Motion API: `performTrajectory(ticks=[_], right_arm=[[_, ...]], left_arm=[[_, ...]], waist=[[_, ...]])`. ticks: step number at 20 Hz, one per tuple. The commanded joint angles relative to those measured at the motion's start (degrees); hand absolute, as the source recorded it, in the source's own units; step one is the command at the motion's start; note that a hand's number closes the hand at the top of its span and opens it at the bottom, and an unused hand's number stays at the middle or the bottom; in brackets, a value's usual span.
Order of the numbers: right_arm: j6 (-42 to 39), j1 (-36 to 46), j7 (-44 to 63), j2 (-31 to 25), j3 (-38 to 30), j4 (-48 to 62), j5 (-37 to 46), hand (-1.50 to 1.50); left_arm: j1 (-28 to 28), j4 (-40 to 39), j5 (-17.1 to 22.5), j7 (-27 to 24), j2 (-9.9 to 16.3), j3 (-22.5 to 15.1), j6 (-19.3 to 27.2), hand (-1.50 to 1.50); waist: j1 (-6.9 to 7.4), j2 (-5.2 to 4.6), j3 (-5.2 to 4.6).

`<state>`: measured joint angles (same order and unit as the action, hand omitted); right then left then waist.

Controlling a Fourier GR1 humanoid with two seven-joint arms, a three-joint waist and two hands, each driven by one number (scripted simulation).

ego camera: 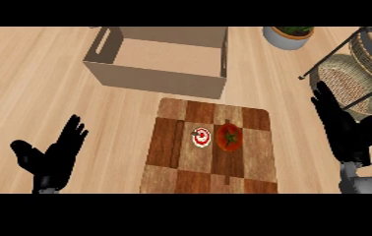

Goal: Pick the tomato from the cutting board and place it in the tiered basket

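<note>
You are looking steeply down at a pale wooden counter. In the middle is lying a checkered wooden cutting board (214, 146), and the red tomato (230, 137) is sitting on it, near its centre, with nothing touching it. Just beside the tomato, on its left, a small red and white round object (201, 137) is resting on the same board. Your right hand (340, 127) is hanging at the right edge, fingers straight and open, holding nothing, well apart from the tomato. Your left hand (51, 156) is resting open at the lower left, also empty. The tiered basket (349, 80) is waiting at the far right, partly cut off. An open cardboard box (163, 58) is standing behind the board, and a potted plant (289, 36) beyond that. By the look of it, nothing is done yet: grasping, carrying and placing are all remaining.
</note>
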<state>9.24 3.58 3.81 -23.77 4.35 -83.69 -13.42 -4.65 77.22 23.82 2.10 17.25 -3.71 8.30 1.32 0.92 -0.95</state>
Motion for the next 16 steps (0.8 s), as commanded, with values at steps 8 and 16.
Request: performTrajectory(ticks=[8,16], right_arm=[[23.42,-9.61,-5.29,9.28,-5.34,-0.20,9.10,1.50],[43.29,-27.78,-12.73,23.62,7.88,-22.50,16.41,-1.50]], left_arm=[[5.65,4.41,-13.33,-5.65,11.20,0.93,4.39,0.00],[12.46,4.90,-19.61,-0.06,10.74,-2.57,7.01,0.00]], waist=[[-6.52,-1.27,0.66],[-2.83,-0.72,0.86]])
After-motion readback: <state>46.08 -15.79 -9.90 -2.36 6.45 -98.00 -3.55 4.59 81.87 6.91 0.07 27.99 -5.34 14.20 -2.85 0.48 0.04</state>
